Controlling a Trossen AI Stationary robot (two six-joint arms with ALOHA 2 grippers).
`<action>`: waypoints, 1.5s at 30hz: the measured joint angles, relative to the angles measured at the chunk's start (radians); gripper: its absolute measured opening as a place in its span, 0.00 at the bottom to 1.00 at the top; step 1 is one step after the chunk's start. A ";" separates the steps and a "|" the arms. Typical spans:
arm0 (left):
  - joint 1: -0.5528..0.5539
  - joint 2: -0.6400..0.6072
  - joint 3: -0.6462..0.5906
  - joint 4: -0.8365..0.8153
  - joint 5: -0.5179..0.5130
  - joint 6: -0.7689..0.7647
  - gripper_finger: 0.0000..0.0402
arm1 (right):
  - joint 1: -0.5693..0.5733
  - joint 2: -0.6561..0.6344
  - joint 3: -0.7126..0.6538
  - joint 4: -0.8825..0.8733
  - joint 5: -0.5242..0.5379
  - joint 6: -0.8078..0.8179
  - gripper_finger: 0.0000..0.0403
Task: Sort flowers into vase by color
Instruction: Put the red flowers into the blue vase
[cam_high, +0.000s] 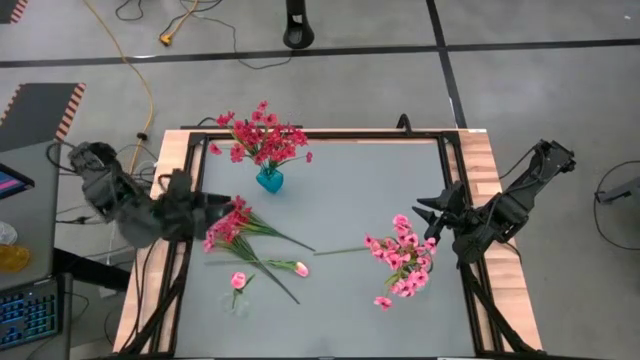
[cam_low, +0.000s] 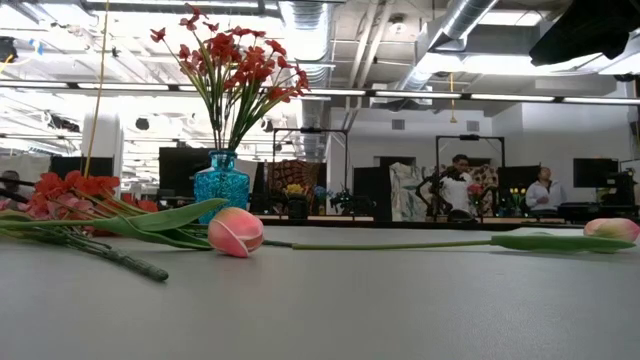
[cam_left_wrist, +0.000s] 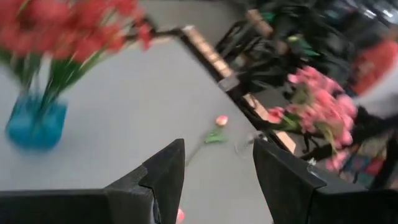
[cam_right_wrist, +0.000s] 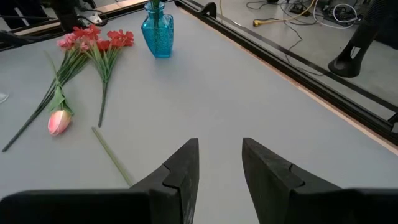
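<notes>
A blue glass vase (cam_high: 269, 180) of deep red flowers (cam_high: 262, 137) stands near the tabletop's (cam_high: 350, 200) far edge. Loose red sprigs (cam_high: 232, 228) and a pink tulip bud (cam_high: 301, 269) lie by the left edge, beside the released left gripper (cam_left_wrist: 217, 171). Pink sprigs (cam_high: 404, 258) rest near the right edge by the right gripper (cam_right_wrist: 219, 163), fingers apart, empty.

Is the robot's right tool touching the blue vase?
Apart. In the high view the right tool sits at the table's right edge, while the blue vase stands far off near the back, with bare grey table between them.
</notes>
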 joint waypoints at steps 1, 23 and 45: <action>0.041 -0.001 0.000 -0.014 0.046 -0.048 0.44 | -0.006 0.000 0.000 0.000 0.000 0.000 0.37; 0.634 0.165 -0.051 -0.231 0.713 -0.412 0.44 | -0.163 0.009 0.000 0.064 -0.002 -0.146 0.37; 0.808 0.193 -0.541 0.195 1.056 -0.506 0.44 | -0.173 0.161 0.000 0.117 -0.002 -0.232 0.37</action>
